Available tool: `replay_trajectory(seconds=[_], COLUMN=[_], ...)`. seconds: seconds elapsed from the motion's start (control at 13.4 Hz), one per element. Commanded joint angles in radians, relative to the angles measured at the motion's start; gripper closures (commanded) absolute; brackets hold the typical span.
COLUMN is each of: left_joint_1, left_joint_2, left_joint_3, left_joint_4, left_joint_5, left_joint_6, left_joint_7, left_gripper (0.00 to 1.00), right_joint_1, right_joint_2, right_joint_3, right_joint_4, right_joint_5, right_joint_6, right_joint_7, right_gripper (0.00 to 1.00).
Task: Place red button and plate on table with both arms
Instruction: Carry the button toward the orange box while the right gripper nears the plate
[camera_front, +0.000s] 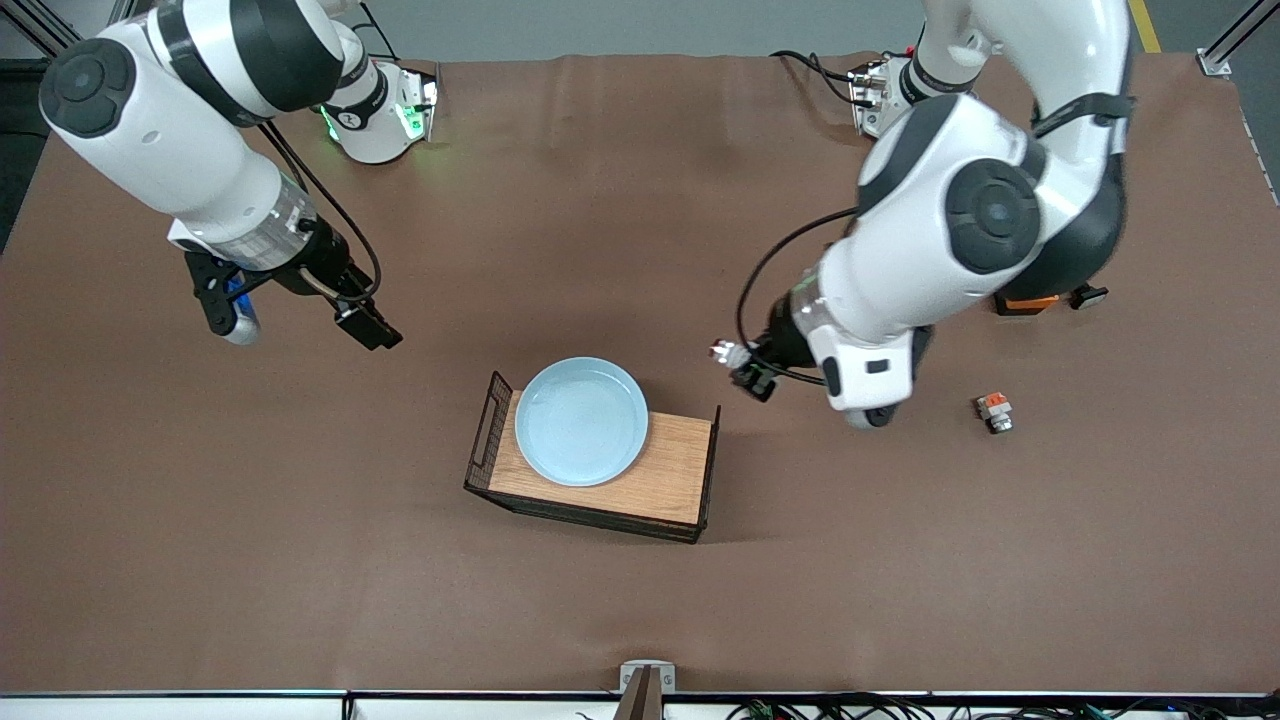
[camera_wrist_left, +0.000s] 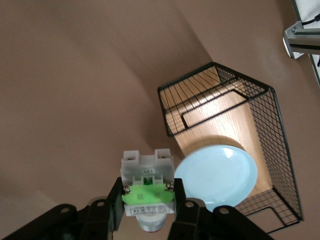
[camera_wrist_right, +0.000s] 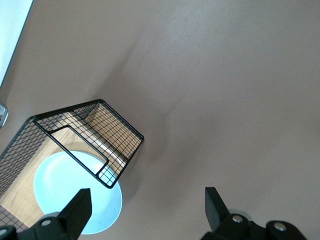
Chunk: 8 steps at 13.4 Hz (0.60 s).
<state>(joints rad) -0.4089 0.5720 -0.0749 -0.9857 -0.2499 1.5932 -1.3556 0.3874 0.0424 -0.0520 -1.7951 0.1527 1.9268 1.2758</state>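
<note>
The red button (camera_wrist_left: 147, 192), a small white-and-silver part with a bright green middle, is pinched between the fingers of my left gripper (camera_wrist_left: 148, 200). In the front view that gripper (camera_front: 745, 368) hangs with the button (camera_front: 722, 352) over bare brown table (camera_front: 640, 220), just off the wooden tray's end toward the left arm. The pale blue plate (camera_front: 582, 421) lies on the tray (camera_front: 672, 470), at the end toward the right arm. My right gripper (camera_front: 290, 320) hangs open and empty over the cloth off that end. Its wrist view shows its gripper (camera_wrist_right: 147, 207) above bare cloth beside the plate (camera_wrist_right: 65, 190).
The tray (camera_wrist_left: 240, 120) has black wire ends (camera_wrist_right: 90, 125) that stand above its wooden top. An orange-red-topped part (camera_front: 994, 410) lies on the cloth toward the left arm's end. An orange box (camera_front: 1025, 303) shows partly under the left arm.
</note>
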Motion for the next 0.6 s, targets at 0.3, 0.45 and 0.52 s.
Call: replay_trajectory(seconds=[0.3,0.45,0.52], left_joint_1=[0.145,0.182,0.197], left_joint_2=[-0.073,-0.104,-0.116], left_joint_3=[0.01,0.01,0.01], left_joint_4=[-0.077,-0.16,-0.194], left_joint_5=[0.047,0.058,0.075], left_joint_6=[-0.177,-0.177,-0.176], left_joint_7=[0.484,0.617,0.682], left_gripper=[1.0,1.0,1.0], right_joint_1=[0.097,0.119,0.137], right_joint_2=[0.002,0.013,0.028], right_joint_3=[-0.002,0.0,0.0], right_joint_4=[-0.024,-0.023,-0.021], right_joint_5=[-0.018,-0.018,-0.022], right_joint_6=[0.07,0.072,0.072], right_joint_7=[0.319,0.343,0.346], right_gripper=[0.0,0.0,0.0])
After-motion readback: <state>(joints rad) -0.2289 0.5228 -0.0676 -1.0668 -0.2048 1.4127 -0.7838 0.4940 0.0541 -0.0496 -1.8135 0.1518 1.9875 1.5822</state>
